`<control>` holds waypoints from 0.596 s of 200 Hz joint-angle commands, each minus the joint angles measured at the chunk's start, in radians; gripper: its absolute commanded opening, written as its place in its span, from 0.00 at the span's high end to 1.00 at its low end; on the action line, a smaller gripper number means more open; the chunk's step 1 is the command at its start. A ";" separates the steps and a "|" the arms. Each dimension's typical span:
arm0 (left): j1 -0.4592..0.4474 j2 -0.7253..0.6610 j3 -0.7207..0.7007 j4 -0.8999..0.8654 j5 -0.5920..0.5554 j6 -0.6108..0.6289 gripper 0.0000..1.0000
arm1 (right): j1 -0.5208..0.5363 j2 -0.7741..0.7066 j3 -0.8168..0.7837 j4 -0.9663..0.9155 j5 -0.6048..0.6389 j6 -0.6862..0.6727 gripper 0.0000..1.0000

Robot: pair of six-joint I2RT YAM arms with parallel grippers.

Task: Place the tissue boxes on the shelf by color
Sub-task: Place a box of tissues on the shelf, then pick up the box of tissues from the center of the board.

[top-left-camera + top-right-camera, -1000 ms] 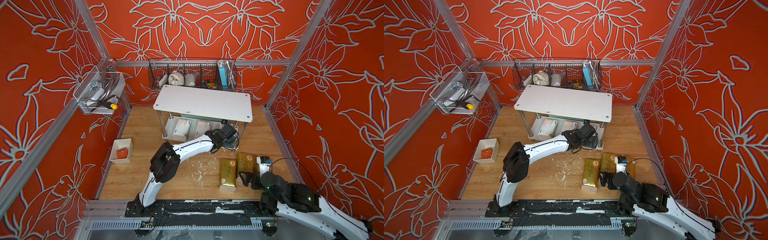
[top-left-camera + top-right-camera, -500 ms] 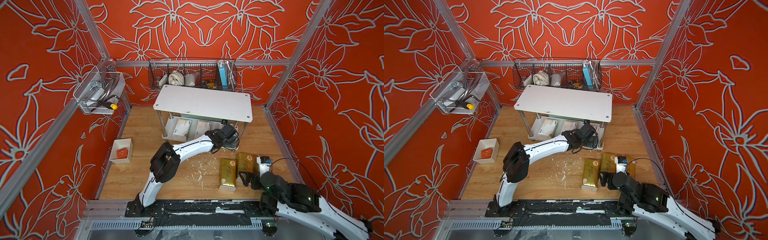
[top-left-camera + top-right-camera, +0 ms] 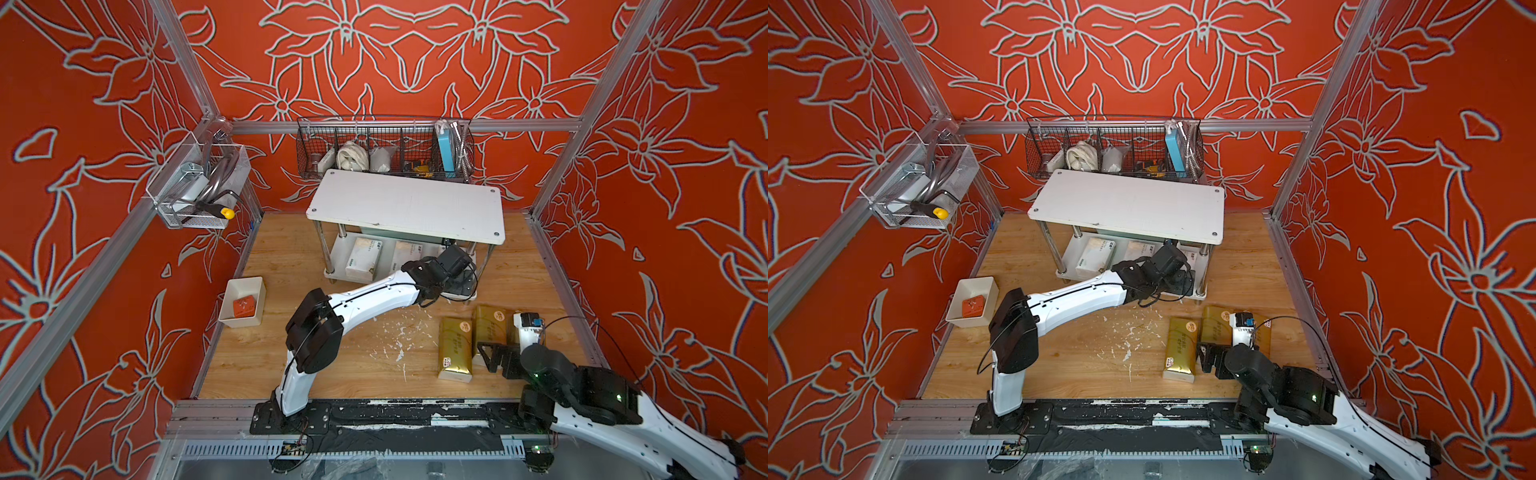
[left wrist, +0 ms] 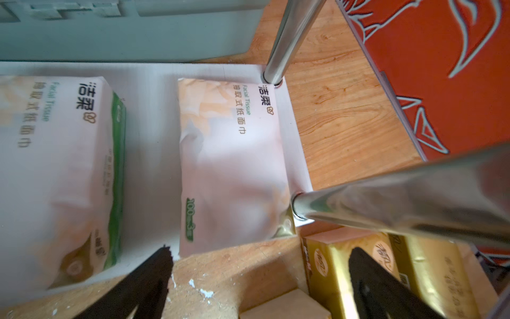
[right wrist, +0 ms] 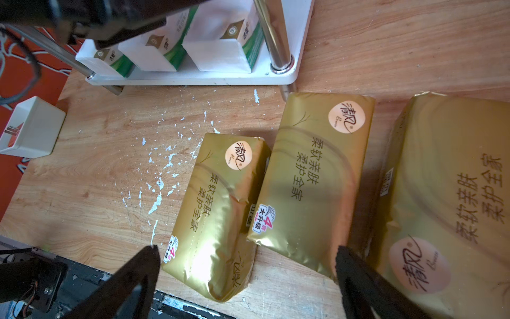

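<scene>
Gold tissue boxes (image 5: 311,176) flat on floor (image 5: 96,165), long axes toward shelf (image 3: 405,203); left jaws, right jaws spread wide, empty.

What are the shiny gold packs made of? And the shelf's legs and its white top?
The gold tissue packs look wrapped in thin glossy plastic film: it wrinkles and catches bright glints. The shelf legs look like polished metal tubes, mirror-bright with reflections. The shelf top seems a matte white board, plastic or painted wood; I cannot tell which.
</scene>
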 commanded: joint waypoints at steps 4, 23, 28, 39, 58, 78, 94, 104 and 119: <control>-0.023 -0.079 -0.044 -0.071 0.019 -0.026 0.01 | 0.003 0.036 0.041 -0.028 0.032 0.028 0.01; -0.043 -0.120 -0.083 -0.113 0.034 -0.051 0.01 | 0.003 0.087 0.073 -0.028 0.017 0.036 0.01; -0.050 -0.131 -0.097 -0.122 0.036 -0.058 0.01 | 0.003 0.102 0.084 -0.059 0.013 0.041 0.01; -0.066 -0.154 -0.125 -0.145 0.041 -0.071 0.01 | 0.003 0.140 0.110 -0.080 0.000 0.047 0.01; -0.090 -0.195 -0.177 -0.196 0.055 -0.101 0.01 | 0.003 0.198 0.158 -0.118 -0.026 0.052 0.01; -0.118 -0.248 -0.267 -0.200 0.082 -0.146 0.01 | 0.003 0.239 0.196 -0.146 -0.052 0.048 0.01; -0.139 -0.293 -0.336 -0.203 0.077 -0.180 0.01 | 0.003 0.257 0.210 -0.147 -0.077 0.038 0.01; -0.142 -0.325 -0.382 -0.203 0.068 -0.205 0.01 | 0.003 0.278 0.215 -0.145 -0.102 0.029 0.01; -0.142 -0.382 -0.449 -0.211 0.028 -0.239 0.01 | 0.003 0.326 0.214 -0.128 -0.155 0.009 0.01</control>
